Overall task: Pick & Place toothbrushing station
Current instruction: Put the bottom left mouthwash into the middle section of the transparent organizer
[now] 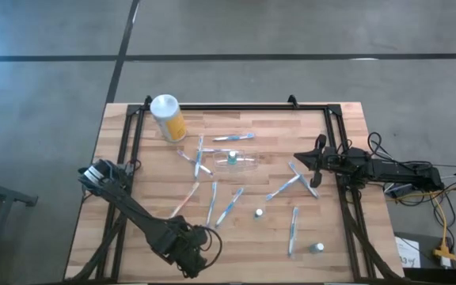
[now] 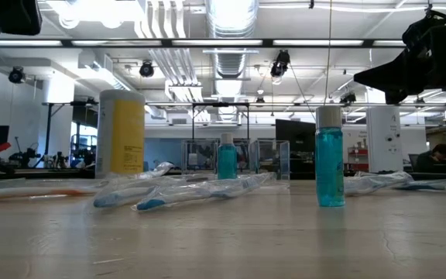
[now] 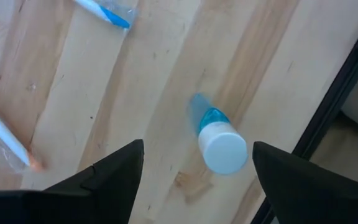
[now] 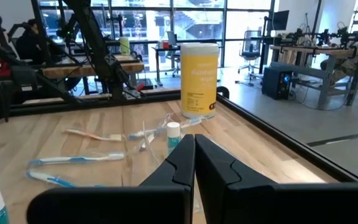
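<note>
Surface: a pale wooden table (image 1: 141, 166) with a black frame along its edges, centred in the high view, on grey floor.
Room: the low view looks into a workshop with ceiling ducts, lamps and desks; a person sits at its far right edge.
Toothbrushing station (image 1: 236, 161): a clear holder lying in the upper middle of the table, with a small teal bottle (image 1: 232, 156) at it.
Scattered items: wrapped toothbrushes (image 1: 229, 205) lie around the centre; a yellow canister (image 1: 167, 117) stands at upper left.
Left gripper (image 3: 197, 163): lower left of the high view, fingers spread wide, empty, above a white-capped blue bottle (image 3: 216, 137).
Right gripper (image 4: 194, 155): right of the table, fingers pressed together, holding nothing.
Hard to make out: the holder's outline is faint; whether the bottle stands inside it cannot be told.
</note>
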